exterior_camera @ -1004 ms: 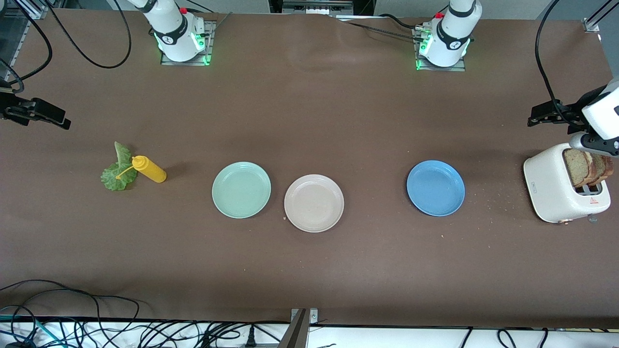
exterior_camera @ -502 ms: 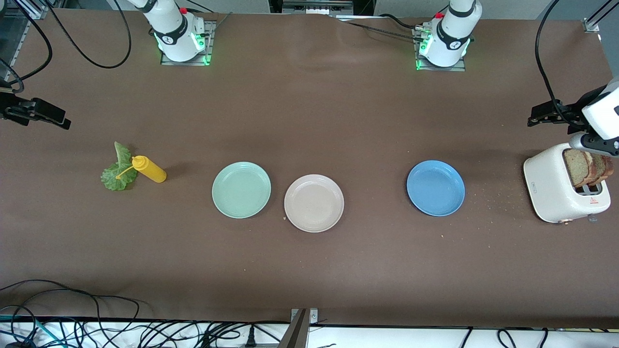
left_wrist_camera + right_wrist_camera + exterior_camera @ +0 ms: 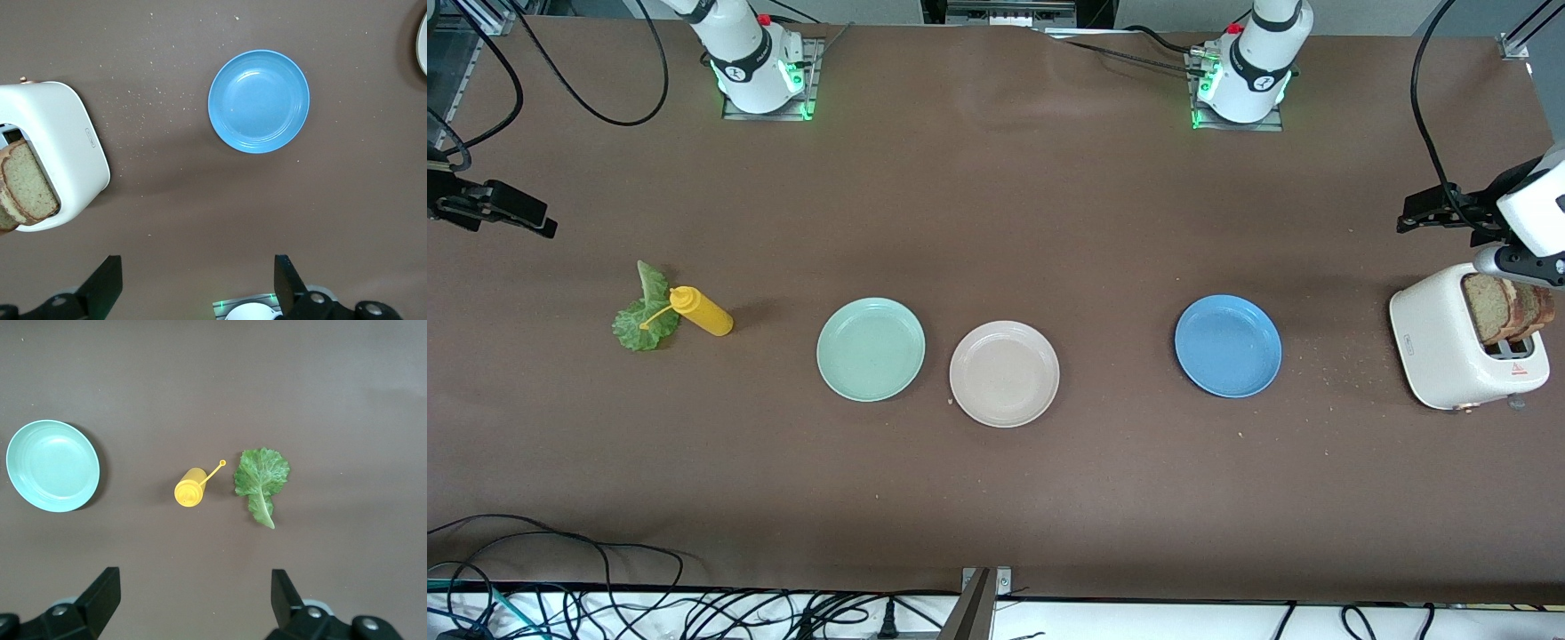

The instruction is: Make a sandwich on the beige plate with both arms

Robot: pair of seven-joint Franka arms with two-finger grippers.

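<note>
Hanging spread wide and empty, left end effector (image 3: 193, 293) above bare bench (image 3: 996, 222) near toaster (image 3: 1449, 351) holding bread slices (image 3: 1507, 307), right end effector (image 3: 193, 610) likewise wide over bare bench near lettuce leaf (image 3: 645, 311), beige plate (image 3: 1004, 373) bare mid-bench.

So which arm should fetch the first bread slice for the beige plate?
Left, most likely. Its open end effector hangs over the table beside the toaster holding the bread slices. The right end effector, also open, is over bare table short of the lettuce leaf at the right arm's end. The beige plate is empty.
</note>
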